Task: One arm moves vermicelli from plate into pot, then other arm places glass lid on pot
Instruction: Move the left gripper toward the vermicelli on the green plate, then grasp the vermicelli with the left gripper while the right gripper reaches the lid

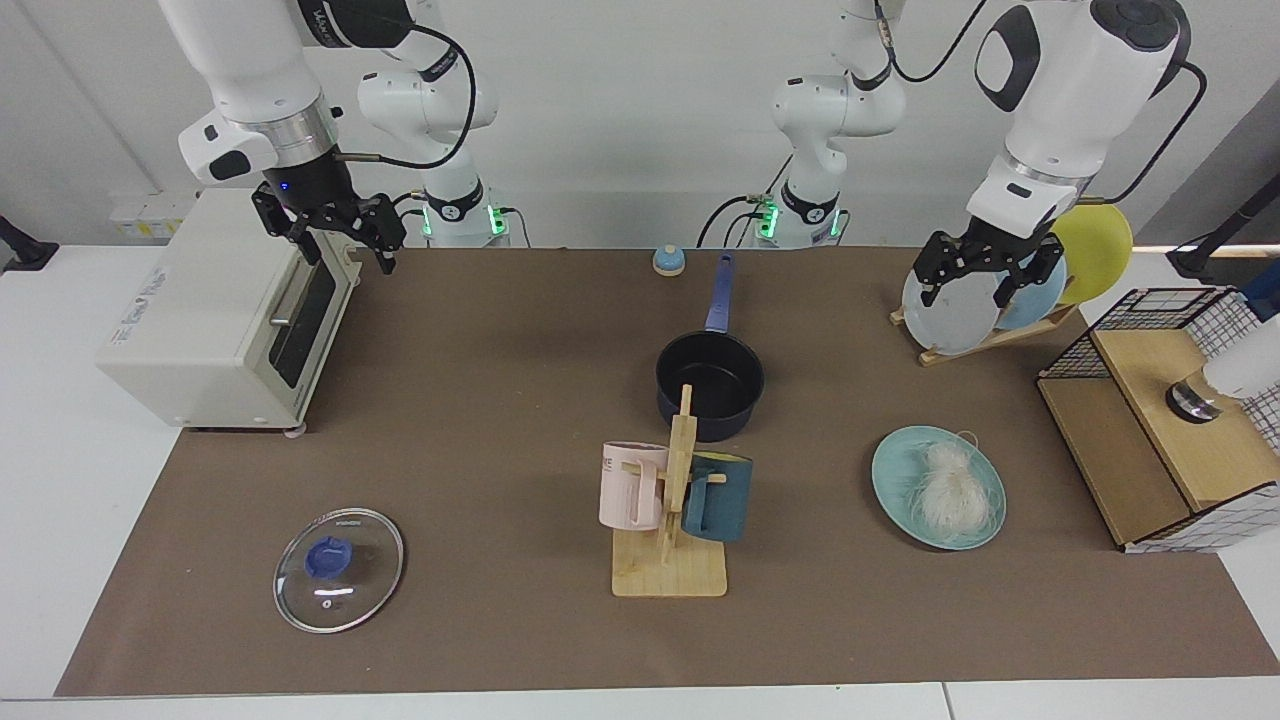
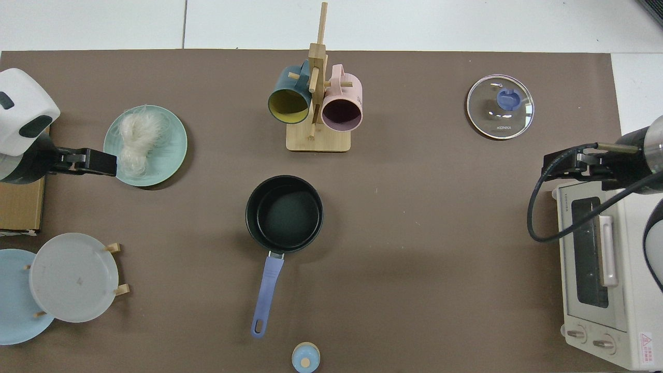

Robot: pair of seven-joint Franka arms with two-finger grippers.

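While the vermicelli [image 1: 944, 488] lies on the plate [image 1: 893, 462] beside the empty pot [image 1: 709, 385], the left gripper [image 1: 987, 276] hangs spread wide above the plate. Far across the pot, the right gripper [image 1: 335, 232] waits open near the toaster oven.

The left white jointed arm with dark grey joint caps bends down from its base, its black two-finger left gripper [image 1: 985, 272] [image 2: 98, 161] held high, pointing downward with fingers spread apart. The right white jointed arm mirrors it on the opposite side, its black two-finger right gripper [image 1: 340, 232] [image 2: 562, 165] likewise raised, pointing downward, fingers parted.
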